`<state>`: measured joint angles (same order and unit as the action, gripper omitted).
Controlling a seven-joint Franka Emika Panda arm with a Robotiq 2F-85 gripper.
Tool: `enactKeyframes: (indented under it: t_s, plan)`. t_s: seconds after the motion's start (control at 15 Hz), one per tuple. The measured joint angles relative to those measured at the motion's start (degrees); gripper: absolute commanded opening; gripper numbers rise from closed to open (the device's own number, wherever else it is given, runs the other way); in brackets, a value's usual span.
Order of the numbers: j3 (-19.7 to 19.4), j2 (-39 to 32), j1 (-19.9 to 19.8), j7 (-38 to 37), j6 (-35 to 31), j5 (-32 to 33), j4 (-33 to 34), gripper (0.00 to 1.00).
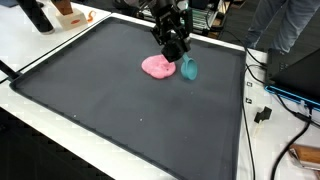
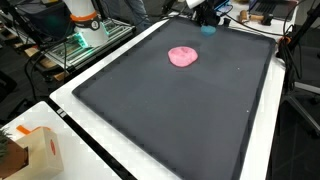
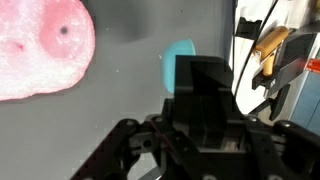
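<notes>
Gripper holds teal object (image 1: pixel 189 69) in the air, just beside pink toy (image 1: pixel 156 67) on dark mat (image 1: pixel 120 110); how far open or closed fingers are, cannot tell.

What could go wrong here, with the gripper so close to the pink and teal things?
The teal object is held in the air close to the pink soft lump, so the gripper, holding it, might bump the lump. The teal object is also fairly near the edge of the dark mat; a nudge could perhaps slide it off.
</notes>
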<state>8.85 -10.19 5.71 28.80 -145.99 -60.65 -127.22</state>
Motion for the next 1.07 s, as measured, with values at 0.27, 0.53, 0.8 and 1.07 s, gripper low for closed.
enactKeyframes:
  t_s: [0.27,0.53,0.8,1.07]
  plan:
    - [-0.16,-2.07,-0.51,1.04,0.0,-0.5,0.29,0.25]
    - [-0.5,-3.03,-0.71,0.51,0.0,0.0,0.31,0.25]
    - [-0.82,-3.19,-0.67,-2.67,-0.97,2.36,0.31,0.25]
    - [-0.96,-3.22,-0.63,-8.37,-2.84,7.45,0.23,0.25]
